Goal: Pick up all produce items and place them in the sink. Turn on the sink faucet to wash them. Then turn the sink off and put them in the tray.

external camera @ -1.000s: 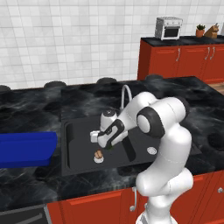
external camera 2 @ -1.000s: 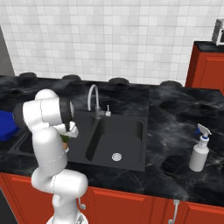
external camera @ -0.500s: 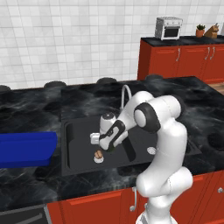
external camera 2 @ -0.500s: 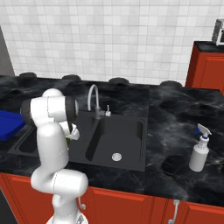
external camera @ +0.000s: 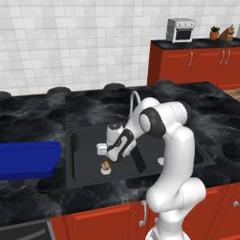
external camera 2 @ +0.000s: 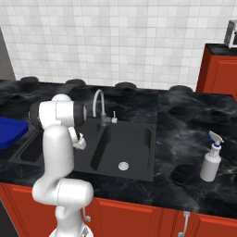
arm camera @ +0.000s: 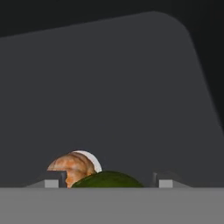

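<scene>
In the hand view my gripper (arm camera: 109, 183) is open, with the dark green ball (arm camera: 107, 179) sitting between its fingertips (arm camera: 51, 182). Just beyond it the tan-brown lumpy piece (arm camera: 72, 168) rests on a round silver drain. From the left base view the gripper (external camera: 105, 156) hangs low in the left basin of the black sink (external camera: 77, 180), right above the tan piece (external camera: 106, 165). The silver faucet (external camera: 134, 96) arches behind the arm. The blue tray (external camera: 28, 159) lies on the counter left of the sink. My arm partly hides the hand in the right base view.
The sink's right basin (external camera 2: 134, 139) has its own drain (external camera 2: 123, 165). A white spray bottle (external camera 2: 211, 159) stands on the counter at the right. Red cabinets with a toaster oven (external camera: 181, 29) stand at the back right. Bar stools line the back of the counter.
The hand has sunk a little lower and to the left, toward the left basin's drain. The fingers have drawn slightly closer together.
</scene>
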